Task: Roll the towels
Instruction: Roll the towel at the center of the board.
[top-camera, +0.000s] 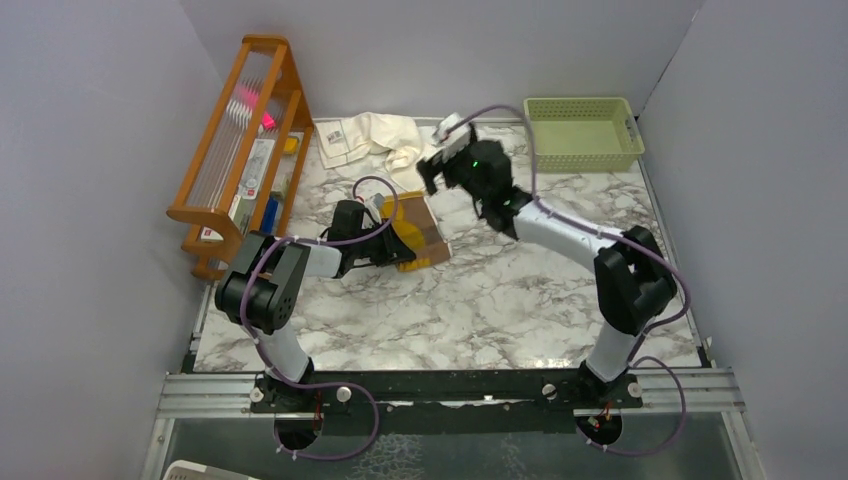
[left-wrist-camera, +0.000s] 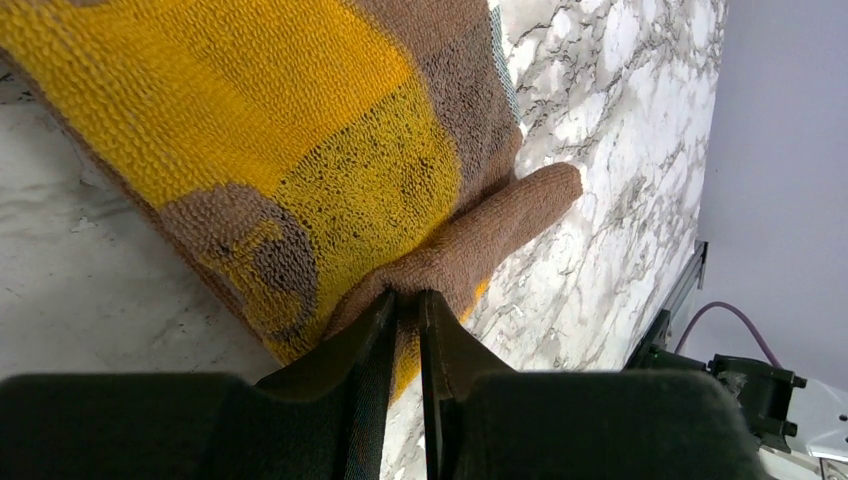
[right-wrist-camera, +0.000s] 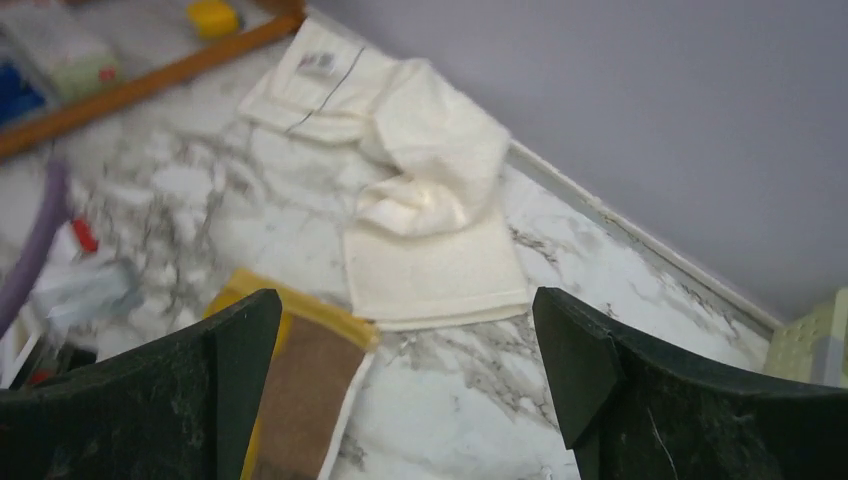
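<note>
Left hand (left-wrist-camera: 407, 298) is down low and clenched, its two fingers pinching a raised fold of the brown towel (left-wrist-camera: 480, 235), whose mustard-yellow side is turned up just beyond the tips. That towel lies on the marble table (top-camera: 500, 300), left of centre. The right hand (right-wrist-camera: 405, 310) hangs above the table with its fingers spread wide and nothing between them. Just past them is the cream towel (right-wrist-camera: 430, 200), crumpled at the back wall with its label patch (right-wrist-camera: 318, 65) on the far left corner; its near edge almost meets the brown towel's yellow border. The wooden rack (top-camera: 245, 130) stands along the left wall, close behind the left arm, and the green basket (top-camera: 580, 130) sits in the back right corner, well apart from both towels. From above, the left hand hides part of the brown towel; the rack's contents are too small to make out.
</note>
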